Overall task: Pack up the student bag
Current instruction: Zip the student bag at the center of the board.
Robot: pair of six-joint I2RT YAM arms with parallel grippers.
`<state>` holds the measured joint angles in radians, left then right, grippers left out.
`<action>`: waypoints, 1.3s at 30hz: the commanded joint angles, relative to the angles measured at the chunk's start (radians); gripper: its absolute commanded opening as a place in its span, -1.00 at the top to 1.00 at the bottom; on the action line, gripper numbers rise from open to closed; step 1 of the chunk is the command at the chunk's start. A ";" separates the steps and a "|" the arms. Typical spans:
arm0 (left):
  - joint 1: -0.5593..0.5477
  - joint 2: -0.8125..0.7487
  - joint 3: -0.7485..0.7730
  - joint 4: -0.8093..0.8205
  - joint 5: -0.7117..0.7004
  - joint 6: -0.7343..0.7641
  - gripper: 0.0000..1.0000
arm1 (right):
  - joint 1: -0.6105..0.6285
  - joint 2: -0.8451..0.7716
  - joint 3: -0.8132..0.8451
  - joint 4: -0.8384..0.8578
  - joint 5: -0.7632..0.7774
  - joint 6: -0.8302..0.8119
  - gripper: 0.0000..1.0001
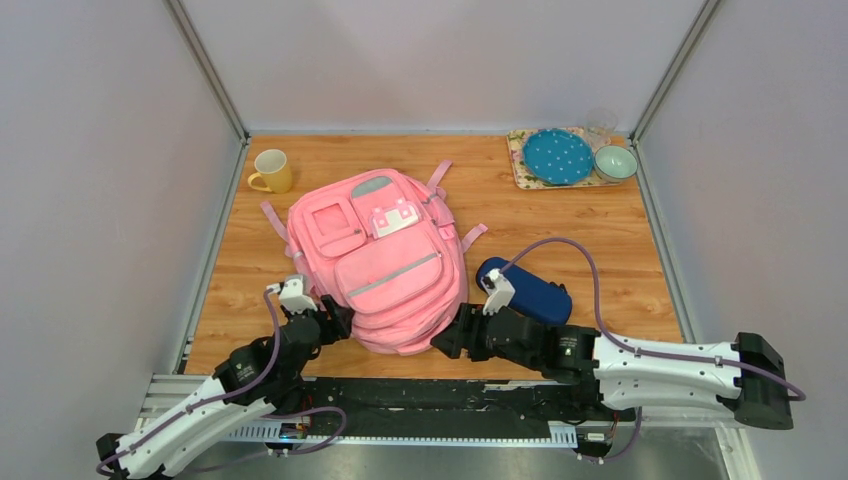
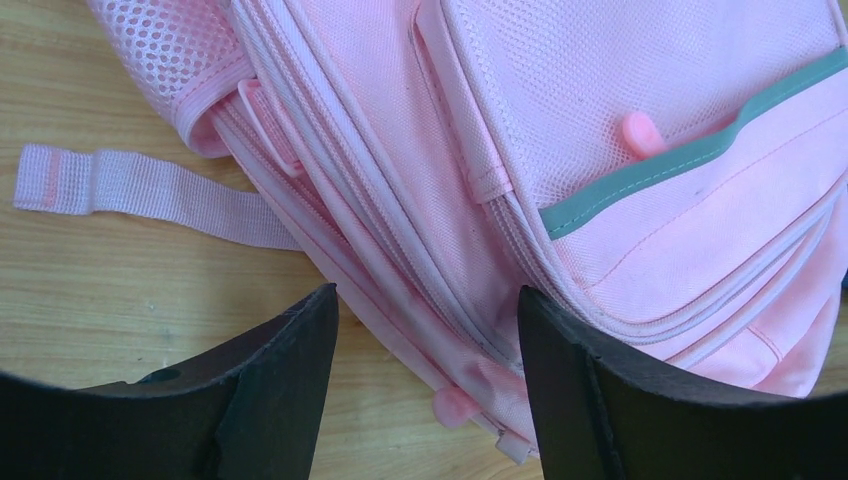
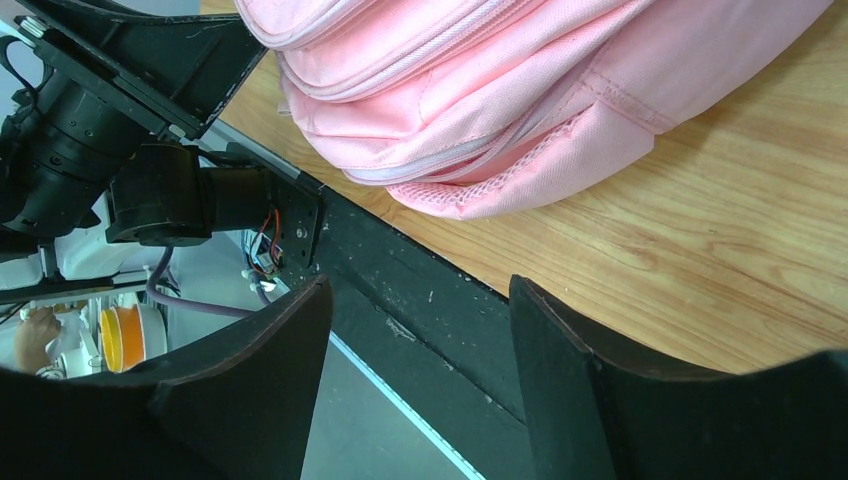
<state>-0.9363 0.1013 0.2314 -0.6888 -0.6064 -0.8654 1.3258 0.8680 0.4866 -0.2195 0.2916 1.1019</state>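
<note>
The student bag, a large pink backpack with grey strips, lies flat in the middle of the wooden table. My left gripper is at its lower left edge. In the left wrist view the left gripper stands open astride the bag's zipped edge, with a pink zip pull between the fingers, untouched. My right gripper is at the bag's lower right corner. There the right gripper is open and empty over the table's front edge, just short of the bag.
A navy-blue pouch lies right of the bag, behind the right wrist. A yellow mug stands at the back left. A tray at the back right holds a blue plate, a bowl and a glass. A loose strap trails left.
</note>
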 commanded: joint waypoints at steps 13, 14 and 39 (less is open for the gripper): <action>0.001 0.023 -0.047 0.184 -0.003 -0.004 0.63 | 0.035 0.092 0.095 0.046 0.040 0.013 -0.37; -0.001 0.023 -0.046 0.186 0.003 -0.003 0.71 | 0.038 0.095 0.096 0.046 0.040 0.016 -0.37; 0.001 0.322 0.192 0.406 0.430 0.048 1.00 | -0.100 0.059 0.115 -0.070 0.121 -0.052 -0.42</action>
<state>-0.9287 0.4053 0.3645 -0.4217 -0.2955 -0.8387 1.2343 0.9684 0.5919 -0.2935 0.3996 1.0977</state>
